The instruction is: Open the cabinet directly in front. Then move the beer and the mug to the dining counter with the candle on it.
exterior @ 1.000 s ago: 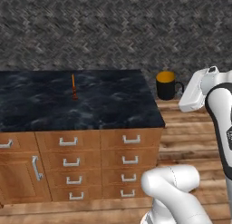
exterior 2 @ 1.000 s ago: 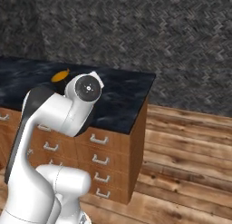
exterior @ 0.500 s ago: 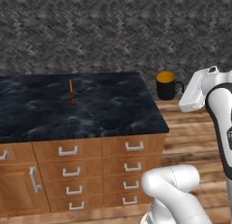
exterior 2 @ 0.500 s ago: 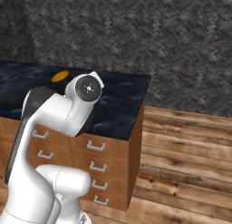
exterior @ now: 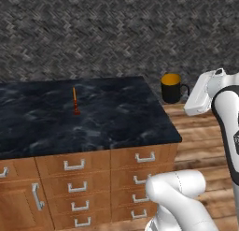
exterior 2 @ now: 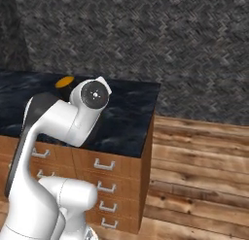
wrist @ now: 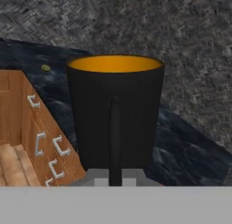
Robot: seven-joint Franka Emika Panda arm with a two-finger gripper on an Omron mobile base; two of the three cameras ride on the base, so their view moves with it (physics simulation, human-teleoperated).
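My gripper (exterior: 187,93) is shut on the loop handle of the black mug (exterior: 171,88), whose inside is yellow-orange. The mug hangs upright in the air just past the right end of the dining counter (exterior: 116,120), above the wooden floor. In the hand view the mug (wrist: 115,109) stands close in front of the gripper (wrist: 115,178), with its handle between the fingers. A thin orange-red candle (exterior: 74,101) stands upright on the counter's black marbled top, left of the middle. From the right base view the mug's rim (exterior 2: 64,81) peeks over my arm. The cabinet and the beer are out of view.
Brown drawers with silver handles (exterior: 74,187) run under the counter top. A dark patterned wall (exterior: 116,33) rises behind the counter. Wooden floor (exterior 2: 204,171) spreads to the right of the counter's end (exterior 2: 148,151).
The whole picture has shifted: the base has driven closer, so the counter looks larger and lower. The mug stays held in the same place relative to the arm.
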